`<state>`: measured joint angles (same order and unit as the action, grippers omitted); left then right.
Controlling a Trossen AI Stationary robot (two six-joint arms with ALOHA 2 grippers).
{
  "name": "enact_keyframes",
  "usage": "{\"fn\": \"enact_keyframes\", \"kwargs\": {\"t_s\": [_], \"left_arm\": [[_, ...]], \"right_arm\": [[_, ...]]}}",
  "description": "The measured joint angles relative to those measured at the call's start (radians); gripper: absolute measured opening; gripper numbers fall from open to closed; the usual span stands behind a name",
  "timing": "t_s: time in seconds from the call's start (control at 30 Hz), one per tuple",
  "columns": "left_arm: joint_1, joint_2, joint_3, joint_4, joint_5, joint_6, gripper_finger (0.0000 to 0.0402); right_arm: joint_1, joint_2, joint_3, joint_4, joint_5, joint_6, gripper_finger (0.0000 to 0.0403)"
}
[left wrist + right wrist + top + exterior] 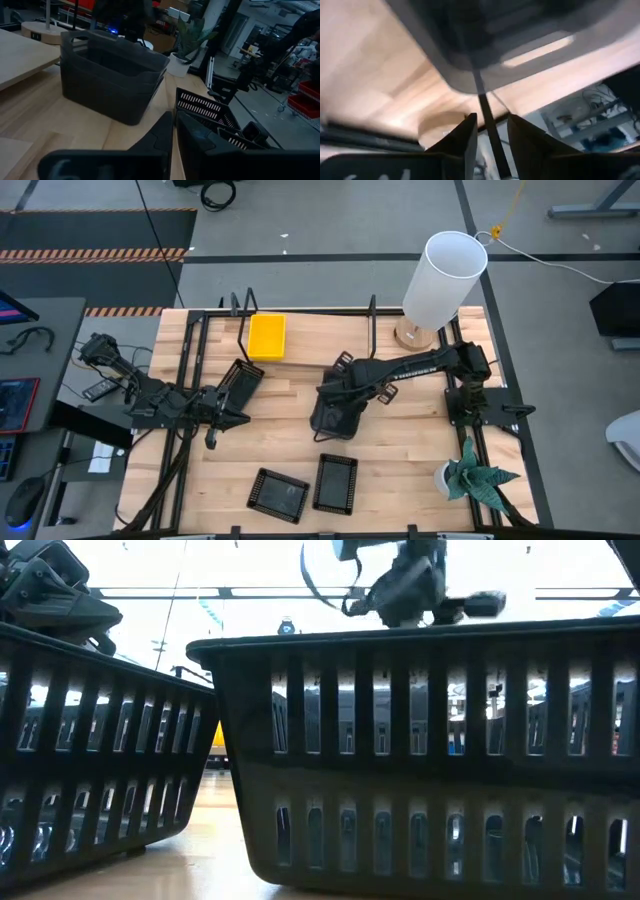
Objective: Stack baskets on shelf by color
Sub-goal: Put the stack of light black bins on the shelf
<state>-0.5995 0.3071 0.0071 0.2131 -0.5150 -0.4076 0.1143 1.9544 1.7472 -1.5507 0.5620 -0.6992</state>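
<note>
Two nested grey baskets stand on their bottom mid-table. My right gripper is open just off their far rim, with a thin dark rod showing between its fingers. My left gripper is shut and empty, left of the grey baskets. A black mesh basket lies tilted beside it at the shelf's front. A yellow basket sits on the shelf. Two more black mesh baskets rest near the front edge and fill the low view.
A white lamp stands on a round wooden base at the far right. A potted plant stands near the right front corner. Black shelf rods run along the table's left and right sides. Bare wood lies between the grey and the front black baskets.
</note>
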Motion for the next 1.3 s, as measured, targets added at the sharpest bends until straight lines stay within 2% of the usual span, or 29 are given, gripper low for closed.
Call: {"fn": "enact_keyframes", "kwargs": {"t_s": [0.1, 0.3, 0.43, 0.63, 0.73, 0.8, 0.9, 0.97, 1.17, 1.3], "left_arm": [[0.0, 0.0, 0.0, 0.0, 0.0, 0.0, 0.0029], [0.0, 0.0, 0.0, 0.002, -0.002, -0.001, 0.004], [-0.003, 0.0, 0.0, 0.002, -0.005, -0.021, 0.0045], [-0.054, 0.004, 0.0, -0.013, 0.006, -0.03, 0.0043], [-0.086, 0.007, 0.0, -0.045, 0.067, -0.019, 0.0041], [-0.105, 0.007, 0.0, -0.073, 0.109, -0.008, 0.0041], [-0.125, 0.007, 0.0, -0.085, 0.114, -0.004, 0.004], [-0.128, 0.007, 0.0, -0.083, 0.074, 0.0, 0.004], [-0.127, 0.007, 0.0, -0.084, -0.15, -0.005, 0.0039], [-0.127, 0.007, 0.0, -0.083, -0.184, -0.001, 0.004]], "right_arm": [[0.026, -0.008, 0.067, 0.019, -0.12, 0.148, 0.0114], [0.056, -0.008, 0.195, 0.192, -0.31, 0.662, 0.0114], [0.075, -0.008, 0.197, 0.315, -0.409, 0.97, 0.0115], [0.13, -0.005, 0.088, 0.449, -0.45, 1.094, 0.0122], [0.142, -0.006, 0.059, 0.496, -0.455, 1.143, 0.013], [0.149, -0.006, 0.042, 0.509, -0.45, 1.15, 0.0137], [0.156, -0.007, 0.023, 0.553, -0.411, 1.149, 0.0146], [0.157, -0.007, -0.001, 0.584, -0.402, 1.145, 0.0152], [0.159, 0.004, -0.058, 0.679, -0.398, 1.131, 0.0163], [0.159, 0.021, -0.113, 0.742, -0.394, 1.118, 0.0164]]}}
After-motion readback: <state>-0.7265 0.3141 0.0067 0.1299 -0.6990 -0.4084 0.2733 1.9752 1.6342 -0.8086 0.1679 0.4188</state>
